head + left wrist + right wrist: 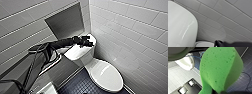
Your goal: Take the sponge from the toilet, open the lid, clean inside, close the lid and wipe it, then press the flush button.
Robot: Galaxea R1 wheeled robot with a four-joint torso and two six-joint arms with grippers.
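Reaching in over the tank (pixel 78 52) of the toilet (pixel 90 65), the left gripper (pixel 87 41) is sitting right where the flush button should be. With the lid (pixel 106 73) lying shut, it's looking like the press step. The button itself is hiding under the gripper, and whether that one is apart or together, can't tell. The right gripper (pixel 218 92) is pinching the sponge (pixel 220 69) by one end, bending it and holding it in the air over the dark floor tiles (pixel 245 65), probably just parking it clear of the pressing arm. The tiled corner wall (pixel 130 30) and the recessed niche (pixel 66 22) are crowding the left arm, so there isn't much room for swinging.
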